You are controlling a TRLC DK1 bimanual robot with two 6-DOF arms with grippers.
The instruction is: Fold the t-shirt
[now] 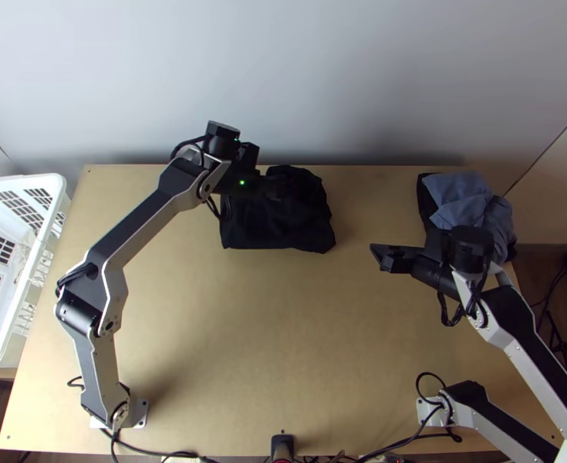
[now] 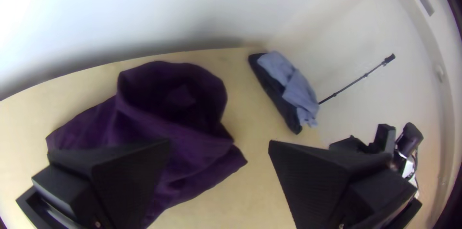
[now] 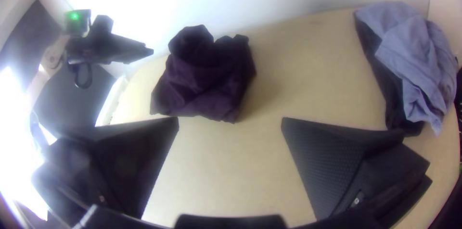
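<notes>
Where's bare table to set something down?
Widest: the table, from the dark cloth toward its near edge. Narrower: between that cloth and the blue-grey pile. Crowded: at the cloth, near the left pincer, and at the pile, near the right pincer.

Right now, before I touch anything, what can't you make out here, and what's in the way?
- Bunched garment, top view: partly behind the left gripper; sleeves lost in its folds.
- The same gripper's fingertips, top view: black against dark fabric.
- Dark cloth, right wrist view: partly covered by the blue cloth.
- White basket, top view: cut off by the left edge.
- Right arm, top view: elbow cut off, lower right.
</notes>
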